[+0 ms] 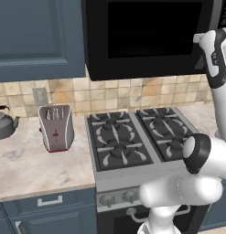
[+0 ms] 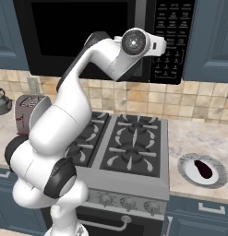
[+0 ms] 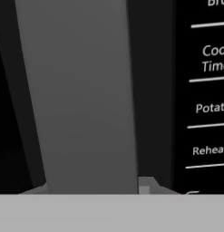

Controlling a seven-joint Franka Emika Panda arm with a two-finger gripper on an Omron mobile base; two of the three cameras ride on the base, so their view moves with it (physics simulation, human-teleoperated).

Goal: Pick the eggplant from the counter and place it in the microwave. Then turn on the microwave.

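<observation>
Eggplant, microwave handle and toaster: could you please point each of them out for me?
eggplant [image 2: 203,169], right base view, middle of its dark body.
microwave handle [image 3: 81,95], hand view, flat grey front.
toaster [image 1: 56,131], left base view, silver front face.

Black microwave, dark purple eggplant, beige marbled counter, silver toaster

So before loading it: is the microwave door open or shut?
Shut: the microwave door sits flush with its keypad, and the eggplant is on its plate outside.

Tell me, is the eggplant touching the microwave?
Apart. The right base view shows the eggplant on a plate on the counter, well below the microwave.
</observation>
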